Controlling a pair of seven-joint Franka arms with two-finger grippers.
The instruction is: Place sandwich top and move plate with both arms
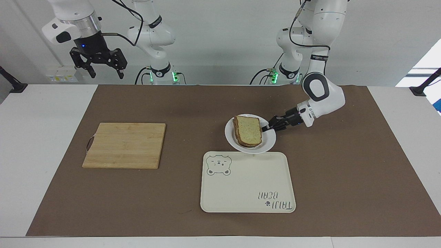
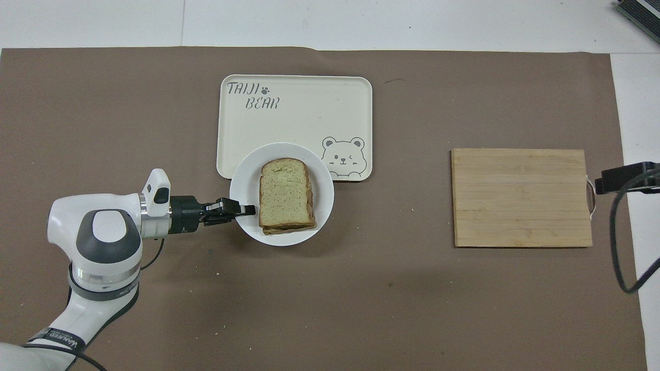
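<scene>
The sandwich top (image 1: 248, 129) (image 2: 284, 188), a speckled pale greenish slice with brown crust, lies on a stacked sandwich on the small white plate (image 1: 267, 144) (image 2: 319, 208). My left gripper (image 1: 266, 128) (image 2: 248, 209) is shut on the plate's rim at the left arm's end and holds the plate up in the air, over the tray's edge that is nearer to the robots. My right gripper (image 1: 106, 71) hangs open high above the right arm's end of the table, waiting, with nothing in it.
A cream rectangular tray (image 1: 248, 186) (image 2: 294, 111) with a bear print lies on the brown mat. A wooden cutting board (image 1: 124, 145) (image 2: 521, 198) sits toward the right arm's end. A black cable (image 2: 619, 242) hangs beside the board.
</scene>
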